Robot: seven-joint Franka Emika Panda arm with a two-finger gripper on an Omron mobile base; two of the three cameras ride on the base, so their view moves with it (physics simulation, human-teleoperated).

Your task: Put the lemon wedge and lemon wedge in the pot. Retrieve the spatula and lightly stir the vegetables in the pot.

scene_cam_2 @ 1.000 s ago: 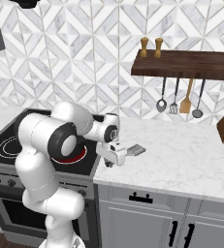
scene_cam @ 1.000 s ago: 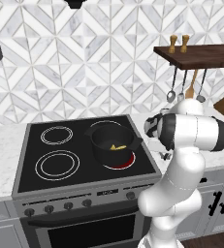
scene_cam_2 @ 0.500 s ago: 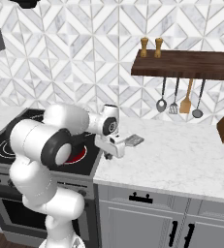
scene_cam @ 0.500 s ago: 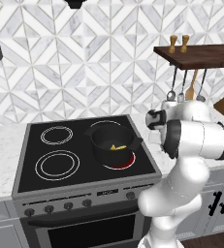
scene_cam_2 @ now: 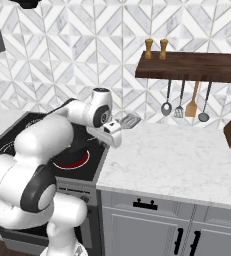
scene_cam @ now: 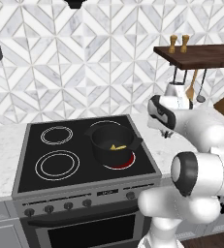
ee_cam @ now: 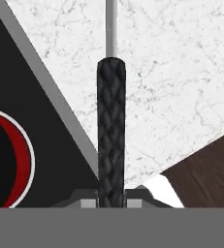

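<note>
Two yellow wedges point(scene_cam: 116, 147) already lie in the pot point(scene_cam: 112, 143), which sits on the red-glowing burner point(scene_cam: 122, 162) in the left base view, so stirring is the step in hand. This view gives the pot's open mouth and its contents, which the others do not. The arm bends well right of the pot, over the surface point(scene_cam: 162, 140).

From the right base view the pincer point(scene_cam_2: 115, 131) is just right of the pot's side of the stove point(scene_cam_2: 87, 167), carrying the spatula point(scene_cam_2: 128, 120) with its slotted blade pointing away from the pot; the pot itself is partly hidden behind the arm.

At the hand view the pincer is pressed shut on the spatula's black handle point(ee_cam: 111, 131). I judge the blade must swing back over the pot, dip shallowly and sweep gently, keeping off the rim.
</note>
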